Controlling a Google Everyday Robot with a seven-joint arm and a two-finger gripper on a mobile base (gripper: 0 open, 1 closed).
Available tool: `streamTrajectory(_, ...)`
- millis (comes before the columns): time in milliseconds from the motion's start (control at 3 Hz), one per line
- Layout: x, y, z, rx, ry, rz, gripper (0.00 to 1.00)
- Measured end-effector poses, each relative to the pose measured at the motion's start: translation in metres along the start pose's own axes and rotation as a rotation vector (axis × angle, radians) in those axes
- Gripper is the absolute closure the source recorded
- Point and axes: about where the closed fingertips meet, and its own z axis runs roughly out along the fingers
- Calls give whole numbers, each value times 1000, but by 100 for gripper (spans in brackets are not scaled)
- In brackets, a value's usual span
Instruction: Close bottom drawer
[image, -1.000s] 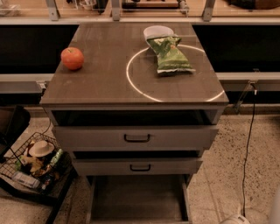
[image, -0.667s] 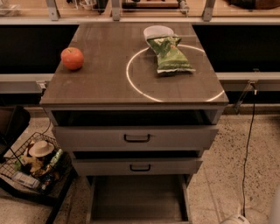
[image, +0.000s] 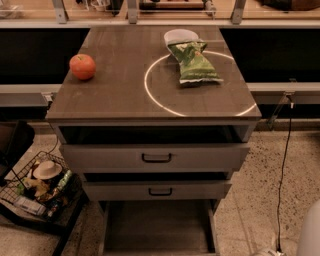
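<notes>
Speckled flooring surrounds a grey-brown three-drawer cabinet (image: 100, 100) seen from above and in front. On its top sit a red fruit (image: 82, 66), a green snack bag (image: 195, 62) and a white bowl (image: 180, 36). The bottom drawer (image: 157, 225) is pulled far out, its bare tray running to the lower edge below the middle drawer (image: 157, 191). The gripper is outside the view, so its place relative to the drawer cannot be told. A wire basket (image: 40, 187) stands at left.

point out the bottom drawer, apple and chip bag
bottom drawer (image: 157, 227), camera view, bare tray floor
apple (image: 82, 66), camera view, its middle
chip bag (image: 196, 64), camera view, its middle
gripper: not in view
</notes>
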Motion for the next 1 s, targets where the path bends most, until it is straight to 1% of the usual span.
streamTrajectory(333, 3, -4, 17, 10, -6, 8, 100)
streamTrajectory(667, -9, -7, 35, 11, -29, -6, 100)
streamTrajectory(1000, -29, -14, 53, 9, -58, -31, 100)
